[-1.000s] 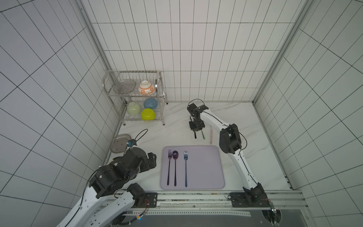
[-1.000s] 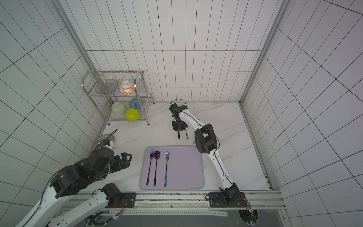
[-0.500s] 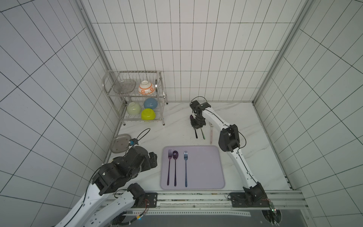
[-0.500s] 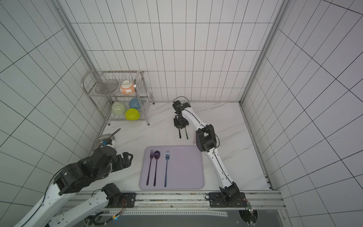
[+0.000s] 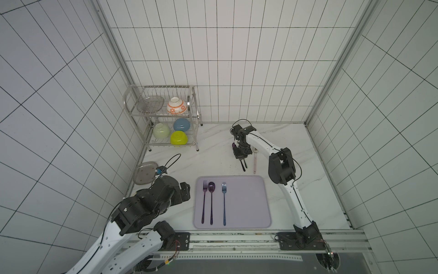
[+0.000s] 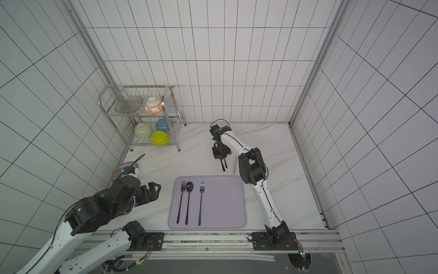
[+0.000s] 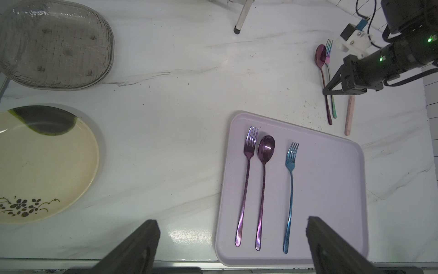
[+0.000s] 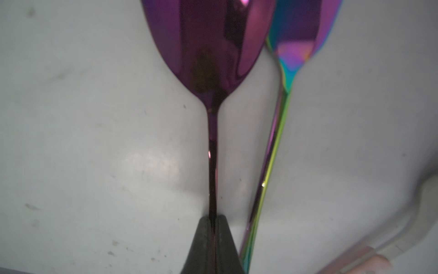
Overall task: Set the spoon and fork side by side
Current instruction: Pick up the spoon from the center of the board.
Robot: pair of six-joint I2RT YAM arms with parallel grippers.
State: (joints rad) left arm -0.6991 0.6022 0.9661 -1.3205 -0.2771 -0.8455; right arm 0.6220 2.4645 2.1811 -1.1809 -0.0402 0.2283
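A purple spoon (image 8: 208, 47) lies on the white counter behind the tray, with a rainbow fork (image 8: 272, 151) close beside it, their heads touching. My right gripper (image 8: 212, 220) is shut on the spoon's thin handle. In the left wrist view the same spoon (image 7: 320, 55) and fork (image 7: 328, 51) stretch out from under that gripper (image 7: 331, 91). In both top views it points down at the counter (image 5: 241, 155) (image 6: 221, 154). My left gripper (image 7: 231, 223) is open and empty, hovering off the tray's left edge (image 5: 184, 193).
The lilac tray (image 5: 248, 201) holds a purple fork (image 5: 204, 201), a purple spoon (image 5: 211, 201) and a blue fork (image 5: 224, 204) in parallel. A pink-handled utensil (image 5: 255, 159) lies right of the gripped spoon. A dish rack (image 5: 163, 118) with bowls and a grey plate (image 5: 144, 172) stand left.
My right gripper has shifted slightly right over the spoon's handle and closed on it. The left arm has barely moved and stays open.
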